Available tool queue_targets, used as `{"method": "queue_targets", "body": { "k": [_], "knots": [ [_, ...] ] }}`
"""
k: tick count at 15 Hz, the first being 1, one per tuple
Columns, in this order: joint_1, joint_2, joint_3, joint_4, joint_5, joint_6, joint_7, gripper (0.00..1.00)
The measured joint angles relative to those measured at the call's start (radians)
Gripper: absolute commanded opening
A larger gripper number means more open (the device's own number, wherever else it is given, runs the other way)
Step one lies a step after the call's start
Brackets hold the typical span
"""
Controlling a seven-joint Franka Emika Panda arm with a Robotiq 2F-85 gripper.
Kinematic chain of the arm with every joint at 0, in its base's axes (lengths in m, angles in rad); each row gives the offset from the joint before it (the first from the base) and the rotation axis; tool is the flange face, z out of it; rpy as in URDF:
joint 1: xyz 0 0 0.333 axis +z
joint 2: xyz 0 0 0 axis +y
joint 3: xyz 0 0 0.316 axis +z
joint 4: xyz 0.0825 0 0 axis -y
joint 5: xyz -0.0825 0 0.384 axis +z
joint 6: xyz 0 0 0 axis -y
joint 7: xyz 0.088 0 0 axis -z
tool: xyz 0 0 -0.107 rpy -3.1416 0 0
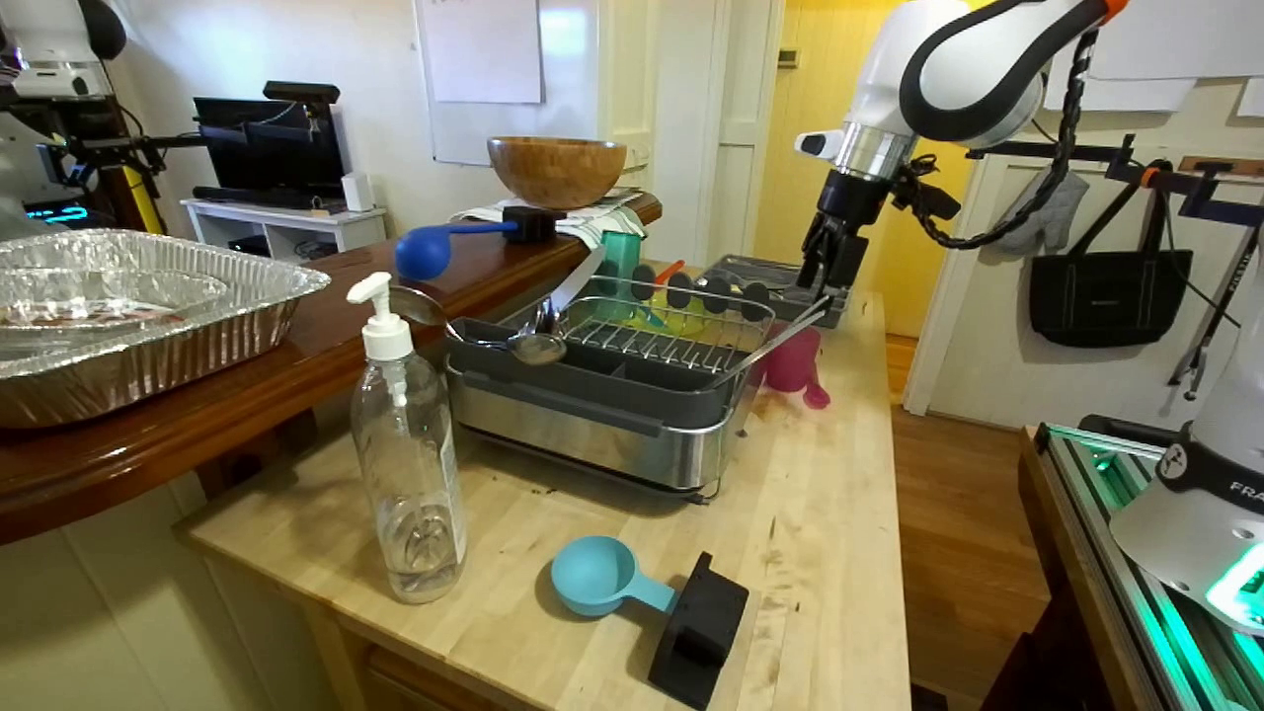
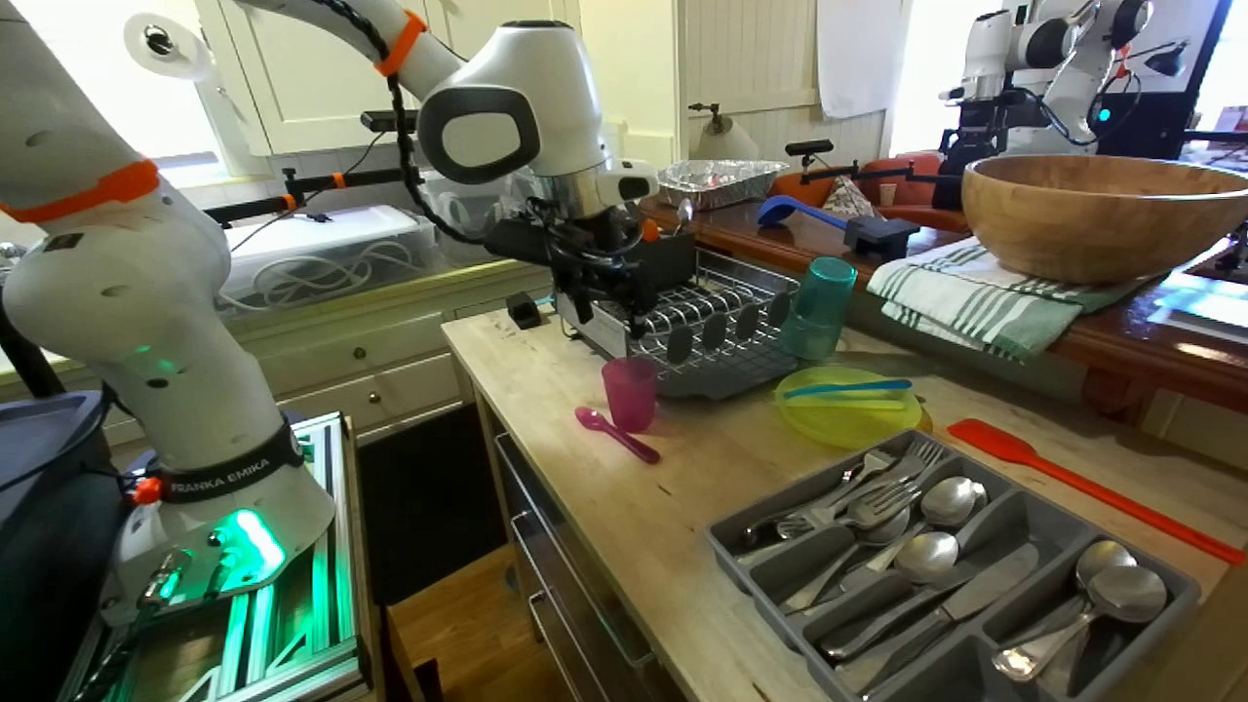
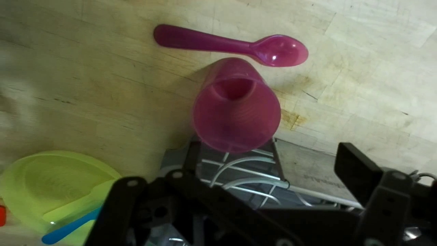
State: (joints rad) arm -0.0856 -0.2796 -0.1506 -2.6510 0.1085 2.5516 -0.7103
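My black gripper (image 1: 826,281) (image 2: 614,320) (image 3: 273,157) is open with nothing between its fingers, over the end of the dish rack (image 2: 726,317). A pink cup (image 2: 632,395) (image 3: 235,116) stands upright on the counter at that end of the rack, below and close to the fingertips but apart from them. Beside the cup a pink spoon (image 2: 619,437) (image 3: 218,42) lies flat. In the wrist view the rack's wires (image 3: 245,160) show between the fingers. A metal utensil (image 1: 770,341) leans out of the rack, its tip near the gripper in an exterior view.
A yellow plate (image 2: 838,429) holds a blue utensil (image 2: 848,388). Near it are a teal cup (image 2: 817,312), a red spatula (image 2: 1092,483) and a grey cutlery tray (image 2: 975,673). A soap bottle (image 1: 415,494) and a light-blue scoop (image 1: 597,573) occupy the counter's far end from the tray.
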Motion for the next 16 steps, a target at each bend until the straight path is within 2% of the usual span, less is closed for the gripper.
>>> {"method": "queue_targets", "body": {
  "k": [4,8,13,16],
  "knots": [
    [-0.020,-0.040,-0.018,0.016,-0.025,-0.002,0.098,1.00],
    [-0.048,-0.008,-0.042,0.069,-0.034,0.052,0.242,1.00],
    [-0.055,0.163,-0.058,0.191,-0.031,0.157,0.397,1.00],
    [-0.062,0.291,-0.058,0.284,-0.027,0.177,0.477,1.00]
  ]
}}
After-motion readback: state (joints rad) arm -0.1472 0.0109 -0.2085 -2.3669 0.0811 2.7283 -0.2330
